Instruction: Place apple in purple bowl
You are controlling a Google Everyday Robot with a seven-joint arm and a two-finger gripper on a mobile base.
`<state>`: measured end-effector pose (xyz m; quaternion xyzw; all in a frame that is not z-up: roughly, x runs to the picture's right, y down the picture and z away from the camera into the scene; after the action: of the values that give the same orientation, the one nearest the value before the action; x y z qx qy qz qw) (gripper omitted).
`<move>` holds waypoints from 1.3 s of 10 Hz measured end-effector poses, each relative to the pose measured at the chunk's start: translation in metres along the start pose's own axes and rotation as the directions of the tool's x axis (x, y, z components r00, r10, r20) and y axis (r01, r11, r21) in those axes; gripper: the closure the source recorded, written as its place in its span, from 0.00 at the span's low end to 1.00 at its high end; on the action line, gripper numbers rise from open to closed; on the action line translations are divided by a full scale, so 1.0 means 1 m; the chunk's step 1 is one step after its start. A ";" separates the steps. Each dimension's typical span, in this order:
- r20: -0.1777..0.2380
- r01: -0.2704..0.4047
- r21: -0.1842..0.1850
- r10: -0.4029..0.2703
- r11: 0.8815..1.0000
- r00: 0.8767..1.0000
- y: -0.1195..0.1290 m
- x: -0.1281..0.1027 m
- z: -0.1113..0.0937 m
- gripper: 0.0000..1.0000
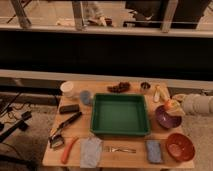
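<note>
1. Using the green tray [120, 131] as the landmark here, it sits pretty much dead centre on the wooden desk [130, 156].
2. The purple bowl [165, 120] is just off the tray's right edge.
3. The robot's arm [199, 104] comes in from the far right of the tray, and the hand [173, 106] sits right over the back rim of that purple bowl.
4. The hand is clenched around the apple [171, 104], so the fruit is up above the bowl, to the tray's right, not down inside it as far as I can see.
5. The red bowl [179, 146] is off the tray's front right corner.
6. In front of the tray: a fork [120, 149], with a grey cloth [91, 151] to its left and a blue sponge [154, 151] to its right.
7. Front left of the tray there's an orange carrot [68, 149].
8. Left of the tray: a long dark tool [66, 127] lying at an angle, and a dark block [69, 108] behind it.
9. Behind the tray's left corner: a white cup [67, 89] and a blue cup [85, 97].
10. Behind the tray: a dark clump of something [119, 88], can't tell what it is, plus a small dark tin [145, 86].
</note>
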<state>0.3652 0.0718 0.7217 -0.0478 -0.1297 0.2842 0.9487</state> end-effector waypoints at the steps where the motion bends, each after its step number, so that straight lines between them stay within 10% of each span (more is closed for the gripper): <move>1: -0.009 -0.009 -0.008 0.009 1.000 1.000 0.004 0.005 0.003 0.86; 11: -0.031 -0.056 -0.025 0.055 0.998 0.998 -0.002 0.022 0.019 0.85; 13: -0.031 -0.057 -0.024 0.056 0.998 0.998 -0.002 0.023 0.019 0.69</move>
<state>0.3794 0.0827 0.7453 -0.0678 -0.1174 0.3083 0.9416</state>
